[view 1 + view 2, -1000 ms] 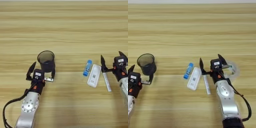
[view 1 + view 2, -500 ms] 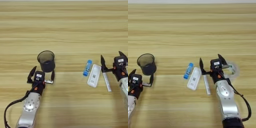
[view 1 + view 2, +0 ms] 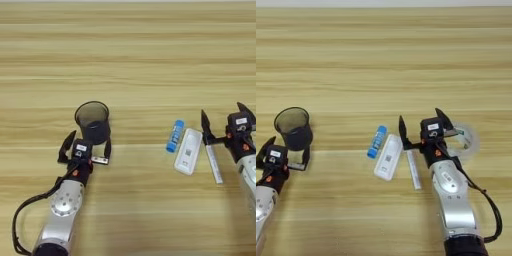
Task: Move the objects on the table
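Note:
The black mesh cup (image 3: 93, 122) stands upright on the table (image 3: 125, 50) at the left. My left gripper (image 3: 86, 149) is just on the near side of it, open, with nothing between its fingers; the cup's base is close to the tip of the right-hand finger. My right gripper (image 3: 422, 127) is open at the right, over the far end of the marker (image 3: 413, 170). The clear tape roll (image 3: 473, 145) lies flat just right of that gripper, partly hidden by it. A blue stick (image 3: 174, 136) and a white flat device (image 3: 188, 151) lie side by side left of the marker.
Bare wood stretches across the whole far half of the table and between the cup and the blue stick. A black cable (image 3: 491, 210) loops beside my right forearm, and another (image 3: 17, 225) beside my left one.
My left gripper has moved down, close to the cup's base, which stays where it was. The right gripper and the other things have not moved.

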Available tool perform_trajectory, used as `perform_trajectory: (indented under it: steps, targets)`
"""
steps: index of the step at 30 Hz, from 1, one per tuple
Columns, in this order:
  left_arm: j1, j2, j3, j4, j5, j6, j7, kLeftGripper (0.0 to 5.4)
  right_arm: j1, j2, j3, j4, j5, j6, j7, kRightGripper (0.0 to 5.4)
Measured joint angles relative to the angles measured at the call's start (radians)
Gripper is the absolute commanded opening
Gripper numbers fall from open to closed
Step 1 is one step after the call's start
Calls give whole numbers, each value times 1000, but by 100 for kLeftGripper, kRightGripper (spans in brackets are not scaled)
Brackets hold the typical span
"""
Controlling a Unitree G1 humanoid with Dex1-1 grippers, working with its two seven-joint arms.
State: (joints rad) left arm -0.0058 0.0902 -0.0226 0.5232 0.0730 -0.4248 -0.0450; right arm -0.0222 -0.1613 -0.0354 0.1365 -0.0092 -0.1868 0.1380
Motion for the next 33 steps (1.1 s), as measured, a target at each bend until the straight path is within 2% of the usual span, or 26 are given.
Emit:
perform_trajectory:
  steps: [33]
  targets:
    - [-150, 3, 8, 213, 5, -56, 22, 540, -2, 1, 0, 18, 0, -3, -1, 537]
